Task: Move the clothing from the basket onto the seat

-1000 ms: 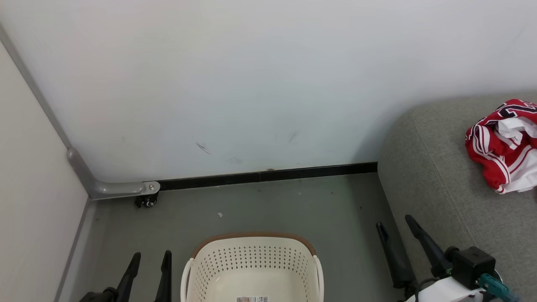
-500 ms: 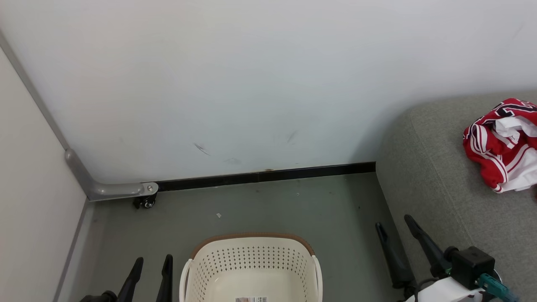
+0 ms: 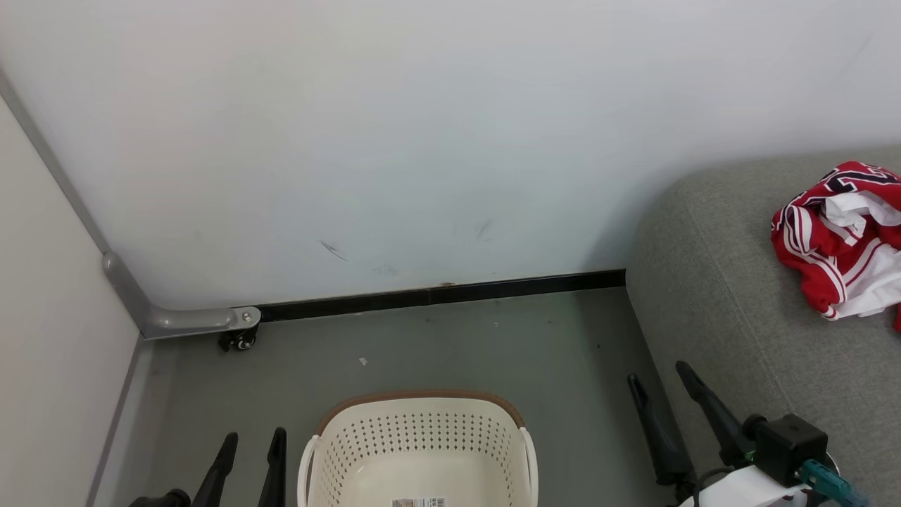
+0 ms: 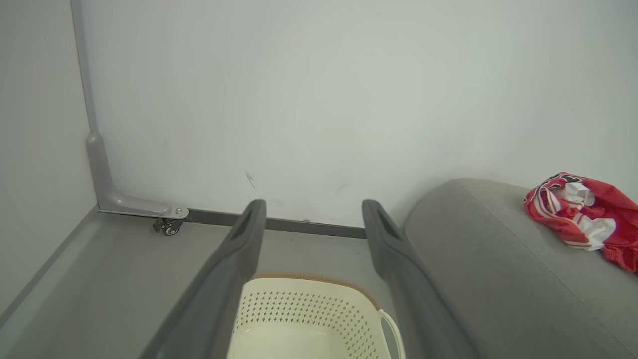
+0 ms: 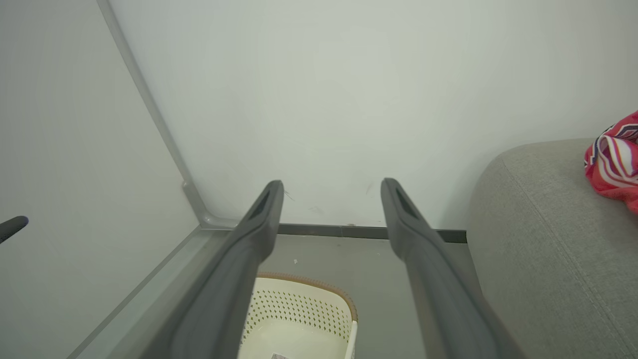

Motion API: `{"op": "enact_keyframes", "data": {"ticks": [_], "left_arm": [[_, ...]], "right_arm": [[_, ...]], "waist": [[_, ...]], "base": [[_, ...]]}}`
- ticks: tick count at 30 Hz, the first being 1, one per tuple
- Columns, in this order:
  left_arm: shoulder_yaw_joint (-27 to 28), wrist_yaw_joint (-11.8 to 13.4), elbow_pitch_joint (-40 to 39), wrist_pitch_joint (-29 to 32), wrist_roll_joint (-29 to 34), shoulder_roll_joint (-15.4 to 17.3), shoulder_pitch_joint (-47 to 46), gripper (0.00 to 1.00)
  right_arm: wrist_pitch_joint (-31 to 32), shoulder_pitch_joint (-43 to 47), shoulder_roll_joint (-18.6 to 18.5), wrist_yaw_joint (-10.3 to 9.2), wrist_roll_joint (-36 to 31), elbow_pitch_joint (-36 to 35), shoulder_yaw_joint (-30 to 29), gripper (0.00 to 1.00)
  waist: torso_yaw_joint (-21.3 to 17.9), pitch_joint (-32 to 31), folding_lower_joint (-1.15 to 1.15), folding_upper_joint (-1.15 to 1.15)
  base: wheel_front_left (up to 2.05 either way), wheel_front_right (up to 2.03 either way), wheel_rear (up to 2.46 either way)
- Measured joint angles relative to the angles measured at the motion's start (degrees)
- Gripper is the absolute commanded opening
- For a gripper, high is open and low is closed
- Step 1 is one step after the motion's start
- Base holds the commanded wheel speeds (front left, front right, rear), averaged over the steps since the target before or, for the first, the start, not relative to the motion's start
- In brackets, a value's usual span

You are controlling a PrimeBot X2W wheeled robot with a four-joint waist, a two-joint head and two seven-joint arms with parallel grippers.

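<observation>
Clothing (image 3: pixel 830 243) lies crumpled on seat (image 3: pixel 718 303), well apart from basket (image 3: pixel 421 435).

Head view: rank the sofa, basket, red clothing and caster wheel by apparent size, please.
1. sofa, though cut by the frame's edge.
2. basket, cut by the bottom edge and nearer the camera.
3. clothing, partly cut by the right edge, but its gap to the basket is clear.
4. caster wheel, by far the smallest.

Staged test room — white partition panels (image 3: pixel 422 141) on a castor (image 3: pixel 240 340), bare grey floor (image 3: pixel 457 352), grey sofa (image 3: pixel 739 296)
</observation>
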Motion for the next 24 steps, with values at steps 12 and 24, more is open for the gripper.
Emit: {"op": "enact_keyframes", "data": {"ticks": [12,24], "left_arm": [[0.3,-0.5,0.4,0.0,-1.3,0.0,0.0,1.00],[0.2,-0.5,2.9,0.0,-1.3,-0.9,0.6,0.00]], "right_arm": [[0.0,0.0,0.0,0.00,0.0,0.0,-0.1,1.00],[0.1,1.3,0.4,0.01,0.0,2.5,0.2,0.00]], "waist": [[-0.1,0.1,0.00,0.00],[0.1,0.0,0.00,0.00]], "base": [[0.00,0.00,0.00],[0.00,0.00,0.00]]}}
